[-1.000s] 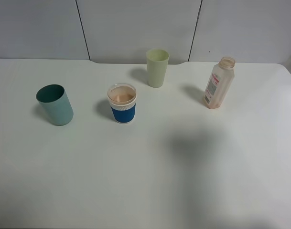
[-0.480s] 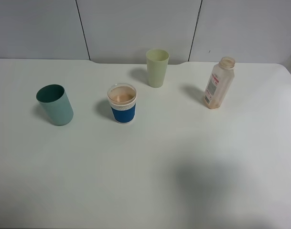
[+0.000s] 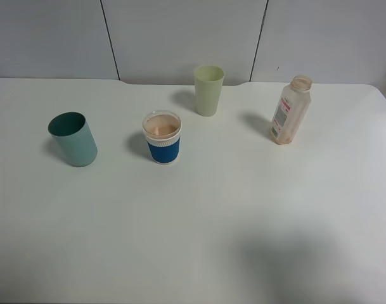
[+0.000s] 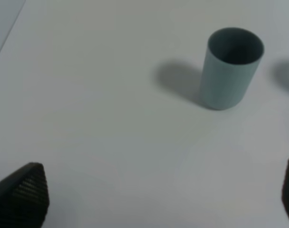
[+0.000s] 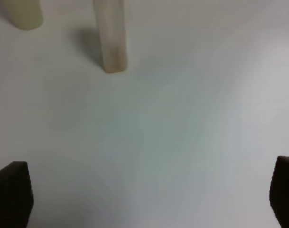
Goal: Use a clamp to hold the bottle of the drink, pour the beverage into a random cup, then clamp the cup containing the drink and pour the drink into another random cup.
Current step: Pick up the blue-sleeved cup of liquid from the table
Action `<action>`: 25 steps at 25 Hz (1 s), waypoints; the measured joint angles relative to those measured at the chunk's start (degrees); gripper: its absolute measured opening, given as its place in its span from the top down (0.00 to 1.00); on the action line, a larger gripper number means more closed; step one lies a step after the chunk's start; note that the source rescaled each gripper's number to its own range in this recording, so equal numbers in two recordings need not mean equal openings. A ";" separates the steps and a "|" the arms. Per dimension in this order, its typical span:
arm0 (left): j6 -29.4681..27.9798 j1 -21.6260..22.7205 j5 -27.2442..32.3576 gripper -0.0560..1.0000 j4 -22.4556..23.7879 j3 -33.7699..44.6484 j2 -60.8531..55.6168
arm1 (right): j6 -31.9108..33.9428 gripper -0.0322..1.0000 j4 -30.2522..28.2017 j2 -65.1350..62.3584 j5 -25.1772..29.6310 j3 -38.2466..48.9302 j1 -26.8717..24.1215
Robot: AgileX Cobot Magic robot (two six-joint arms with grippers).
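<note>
Left wrist view, item one: left gripper [image 4: 161,190], jaws spread wide with nothing between them, dark cross-hatched fingertips [image 4: 23,197] at the frame edges over bare table [image 4: 87,118]; teal cup [image 4: 232,69] ahead, well apart, matt, straight-walled, empty as far as its dark mouth shows. Item two: right gripper [image 5: 149,190], likewise parted and empty, bottle [image 5: 111,38] ahead of it and untouched. Neither arm appears in the exterior high view. Item three: bottle, upright at the right rear of the table, uncapped, translucent square-sided plastic, wide round neck, white-and-red label; only a tan film seems to cling inside. Item four: blue-banded cup [image 3: 161,138], short, near the table's middle, white body, ribbed collar, clear rim; holds the drink [image 3: 161,128], a milky light-brown liquid near the brim. Item five: tumbler [image 3: 208,90], behind the banded cup, slim, pale yellow-green, smooth plastic tapering to its base; no liquid visible in it. Status, as judged: first pour looks complete, bottle set down and released; remaining are the grasp on the blue-banded cup and the pour into the tumbler, neither begun
</note>
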 joint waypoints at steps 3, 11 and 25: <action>0.00 0.00 0.00 0.00 0.00 0.00 0.00 | 0.06 0.00 -0.82 -1.97 -0.07 0.46 0.00; 0.00 0.00 0.00 0.00 0.00 0.00 0.00 | 0.06 0.00 1.00 -2.78 -3.09 6.23 0.18; 0.00 0.00 0.00 0.00 0.00 0.00 0.00 | 2.23 0.00 -0.69 -2.78 -3.58 6.29 0.18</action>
